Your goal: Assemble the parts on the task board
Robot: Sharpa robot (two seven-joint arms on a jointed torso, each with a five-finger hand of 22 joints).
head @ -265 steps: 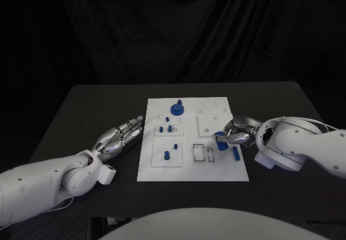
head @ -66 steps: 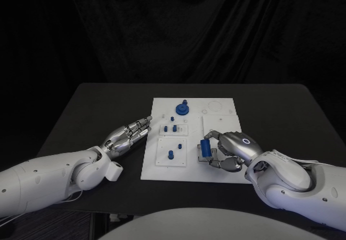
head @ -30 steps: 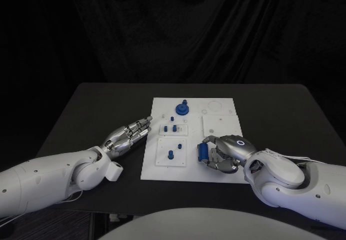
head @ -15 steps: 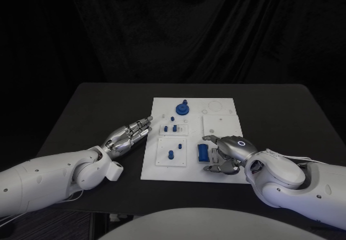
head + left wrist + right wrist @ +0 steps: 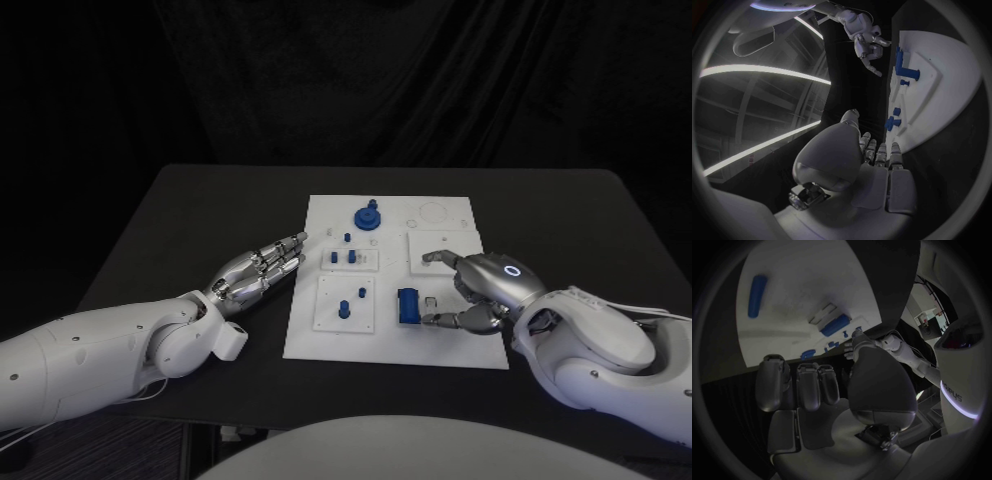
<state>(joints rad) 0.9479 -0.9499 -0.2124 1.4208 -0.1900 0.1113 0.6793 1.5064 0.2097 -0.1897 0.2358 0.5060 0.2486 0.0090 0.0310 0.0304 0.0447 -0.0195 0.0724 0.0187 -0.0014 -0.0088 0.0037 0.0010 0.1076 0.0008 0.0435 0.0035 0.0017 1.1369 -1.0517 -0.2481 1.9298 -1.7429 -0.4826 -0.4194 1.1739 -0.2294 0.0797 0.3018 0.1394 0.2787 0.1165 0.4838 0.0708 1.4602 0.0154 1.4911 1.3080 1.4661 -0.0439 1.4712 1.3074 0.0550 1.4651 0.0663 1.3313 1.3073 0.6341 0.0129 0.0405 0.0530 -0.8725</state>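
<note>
1. The white rectangular task board lies in the middle of the black table, its long side running from near to far.
2. The right silver many-fingered hand is over the board's near right part; its fingers are apart and curved, and they hold nothing.
3. A short blue cylindrical part lies on the board just left of the right hand, apart from the fingers, with its long axis pointing near to far. In the right wrist view a blue elongated part lies alone on the white board surface beyond the fingers.
4. The left silver many-fingered hand rests just beside the board's left edge, fingers stretched out together toward the far right and grasping nothing. The left wrist view shows the left hand's fingers straight and close to the board's rim.
5. A large blue round part with a knob stands at the far middle of the board.
6. Two small blue pegs stand in the left middle plate, and a small and a larger blue peg stand in the near left plate.
</note>
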